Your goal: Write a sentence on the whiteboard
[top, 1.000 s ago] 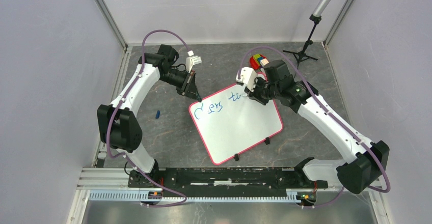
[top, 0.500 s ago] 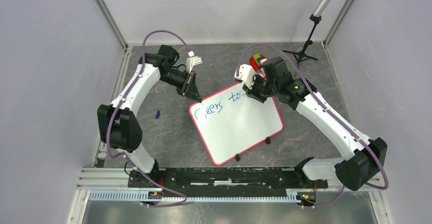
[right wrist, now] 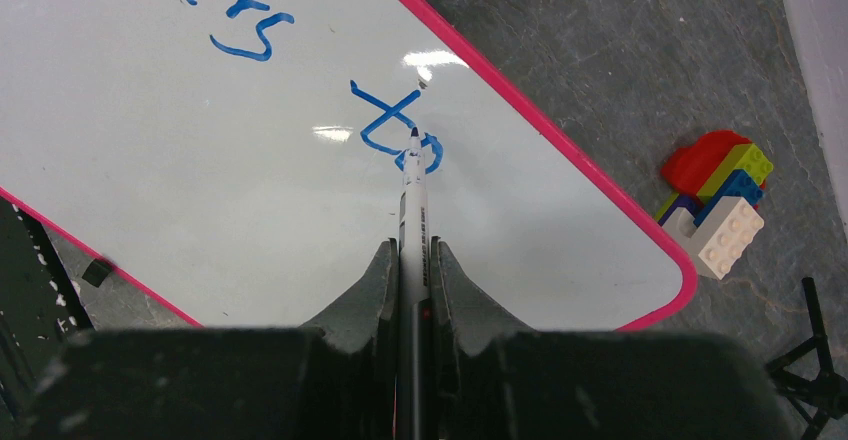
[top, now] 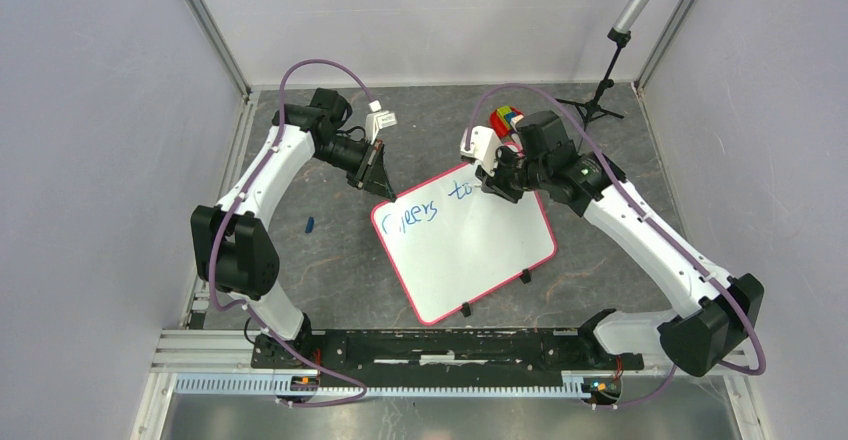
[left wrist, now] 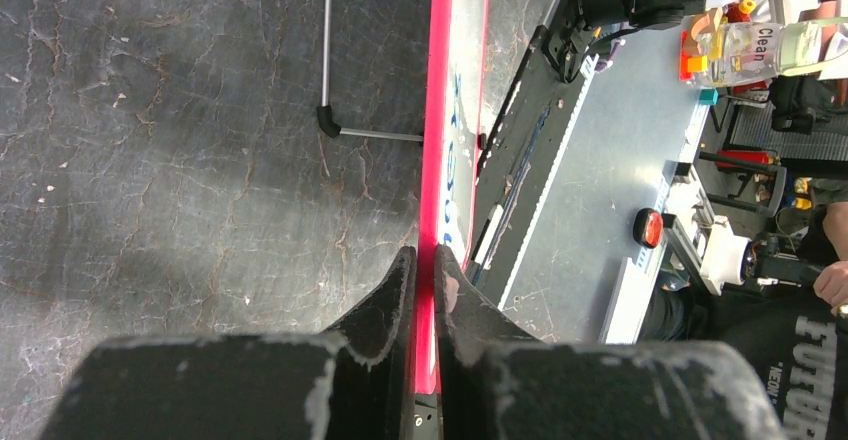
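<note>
We are looking down on a grey, cracked table [top: 330, 260] where the whiteboard [top: 465, 250] is propped up at a slant between our two arms, turned at an angle, with its black clips on the edge nearest our bases.

Our left gripper [left wrist: 425, 255] is pinching the board's pink rim at its far-left corner, jaws drawn almost together on the thin edge. We judge that this grip is bracing the board so it does not slide under the pen.

Our right gripper [right wrist: 412, 252] is clamping a slim marker [right wrist: 413, 205], jaws closed tight on its barrel. The marker is pointing out past the fingertips, with its tip meeting the board at the blue letter "o". Gripping it well back from the tip is leaving the lettering in plain view.

The sentence [top: 432, 207] is running in blue along the board's far edge. It is reading roughly "Cheers to", the first letters loose and partly hidden. The rest of the board is showing bare, so we judge most of the writing is yet to come.

Print on the marker's barrel is too small to read. Beyond the table, a bottle [left wrist: 760, 42] is showing the word "Clean". Toy bricks [right wrist: 718, 200] are sitting just off the board's far corner, and a small blue cap [top: 310, 225] is lying to the left.
</note>
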### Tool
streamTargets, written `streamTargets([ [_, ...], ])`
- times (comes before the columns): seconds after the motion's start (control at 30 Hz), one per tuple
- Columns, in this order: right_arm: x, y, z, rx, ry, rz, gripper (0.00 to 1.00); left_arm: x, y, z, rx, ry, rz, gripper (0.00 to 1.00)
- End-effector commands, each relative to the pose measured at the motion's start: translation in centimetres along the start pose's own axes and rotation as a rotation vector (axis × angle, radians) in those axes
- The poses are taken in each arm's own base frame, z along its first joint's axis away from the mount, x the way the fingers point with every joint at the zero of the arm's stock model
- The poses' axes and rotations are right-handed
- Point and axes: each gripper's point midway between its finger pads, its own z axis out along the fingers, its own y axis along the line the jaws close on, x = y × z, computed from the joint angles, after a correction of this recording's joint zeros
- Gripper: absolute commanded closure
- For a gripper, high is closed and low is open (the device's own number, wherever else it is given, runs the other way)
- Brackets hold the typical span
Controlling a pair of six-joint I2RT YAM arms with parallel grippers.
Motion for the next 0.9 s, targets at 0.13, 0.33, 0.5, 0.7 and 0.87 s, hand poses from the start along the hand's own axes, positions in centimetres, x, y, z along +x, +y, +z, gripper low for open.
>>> streamTargets([
  [0.13,-2.1,0.2,-2.7,0.024,-0.069,-0.028,1.00,-0.1,0.0,0.3,-0.013,0.019,0.059,0.89],
  [0.33,-1.3,0.2,-3.0,0.033,-0.072,0.001,1.00,-0.2,-0.3,0.2,-0.006,0.011,0.055,0.65],
  [0.5,-0.4,-0.9,-3.6,0.056,-0.075,0.037,1.00,-0.3,-0.5,0.2,0.009,0.007,0.058,0.57],
  [0.7,0.9,-2.3,-3.8,0.073,-0.061,0.061,1.00,-0.2,-0.4,0.4,0.016,0.010,0.053,0.54],
  [0.87,2.0,-2.4,-3.1,0.085,-0.041,0.062,1.00,-0.2,-0.4,0.4,0.019,0.011,0.049,0.56],
])
